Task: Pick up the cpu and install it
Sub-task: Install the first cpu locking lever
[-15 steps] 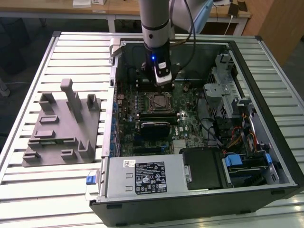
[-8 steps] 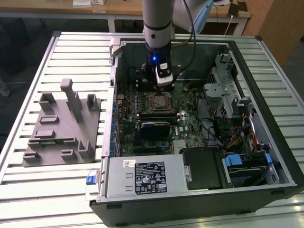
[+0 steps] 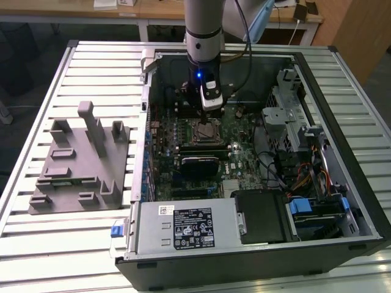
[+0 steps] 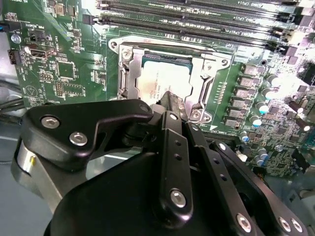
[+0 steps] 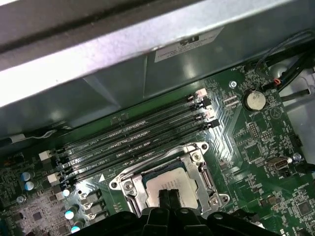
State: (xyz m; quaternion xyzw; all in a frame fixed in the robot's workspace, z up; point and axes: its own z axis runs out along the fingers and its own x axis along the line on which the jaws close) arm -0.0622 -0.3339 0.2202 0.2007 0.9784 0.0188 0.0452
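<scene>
Exterior view first: gripper (image 3: 210,105) lowered inside the open computer case (image 3: 342,79), hanging directly over the CPU socket (image 3: 206,131) on the motherboard (image 3: 244,162). Grey fixture block (image 3: 76,162) lying on the slatted table (image 3: 36,232), well away from the socket, outside the case on the exterior view's left. Hard to judge from here whether anything sits between the fingers.

Over to the second wrist view: fingers (image 4: 173,105) drawn together into a narrow tip, pressed against or just above the cpu (image 4: 157,78). The cpu lying flat inside the socket's metal frame (image 4: 206,66), pale silver top glinting, a darker edge band along the side nearest the memory slots (image 4: 197,12). Apparently seated, though whether fully level in its recess is impossible to say with the linkage covering the near half. No sign of a clamp on the chip's edges; fingers closed on themselves, holding nothing.

First wrist view now: same story, closed fingertips (image 5: 167,196) touching down around the middle of the cpu (image 5: 170,184), frame bracket (image 5: 204,172) open around it, memory slots (image 5: 138,135) just beside the socket.

Risks from here, as a judgement: extra downward push on a chip slightly off its keys could bend socket contacts. Any sideways drift of the tip could drag the smooth lid across the recess and cock it against the frame. A lift with the lid sticking to the pads could pull it back out of place.
</scene>
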